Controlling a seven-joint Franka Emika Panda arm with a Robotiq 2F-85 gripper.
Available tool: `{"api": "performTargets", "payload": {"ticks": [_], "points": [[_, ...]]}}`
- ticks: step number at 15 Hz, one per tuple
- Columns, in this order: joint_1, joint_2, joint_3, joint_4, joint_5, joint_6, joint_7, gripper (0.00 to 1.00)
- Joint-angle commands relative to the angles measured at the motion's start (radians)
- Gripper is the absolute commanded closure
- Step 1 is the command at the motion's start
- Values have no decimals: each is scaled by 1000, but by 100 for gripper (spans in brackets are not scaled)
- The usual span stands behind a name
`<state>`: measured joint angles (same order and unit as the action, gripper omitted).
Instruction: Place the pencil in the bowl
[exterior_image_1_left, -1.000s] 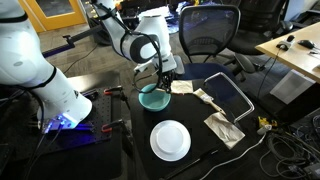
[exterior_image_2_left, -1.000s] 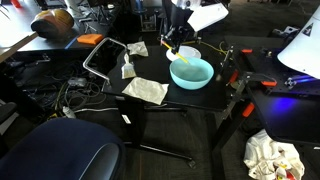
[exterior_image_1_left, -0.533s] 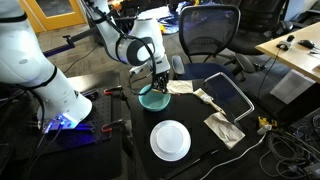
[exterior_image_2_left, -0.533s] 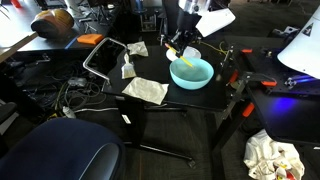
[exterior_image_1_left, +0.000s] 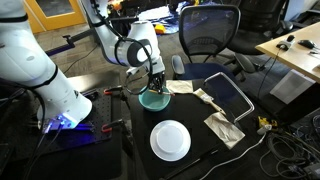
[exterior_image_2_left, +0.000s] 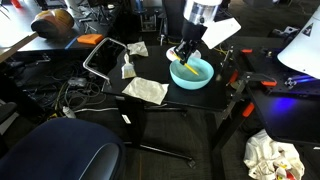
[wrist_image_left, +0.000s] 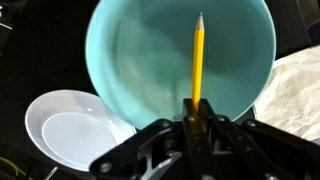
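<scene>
Your black gripper (wrist_image_left: 197, 118) clenches 1 thin yellow pencil (wrist_image_left: 198, 55) near its middle above the round teal bowl (wrist_image_left: 130, 50), so release should land it inside.

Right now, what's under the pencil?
The bowl's bare teal inside lies under the pencil; nothing else shows in it. The gripper, shut on the pencil near its middle, covers the bowl's near rim there. Whether the tip touches the bowl cannot be told.

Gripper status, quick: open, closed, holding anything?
Gripper: closed, holding the pencil near its middle, above the bowl.
</scene>
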<state>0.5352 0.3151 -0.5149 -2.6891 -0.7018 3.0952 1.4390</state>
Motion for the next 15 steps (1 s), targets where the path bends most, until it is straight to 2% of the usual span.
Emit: {"api": "performTargets", "payload": {"ticks": [1, 5, 7, 10, 13, 15], "points": [[46, 35, -37, -12, -14, 61, 52, 65], [106, 42, -104, -4, -23, 60, 66, 36], [170, 22, -184, -5, -34, 48, 75, 23], [293, -11, -345, -7, -64, 36, 72, 1], [356, -51, -454, -19, -105, 55, 34, 0], [365, -87, -492, -28, -132, 67, 12, 0]]}}
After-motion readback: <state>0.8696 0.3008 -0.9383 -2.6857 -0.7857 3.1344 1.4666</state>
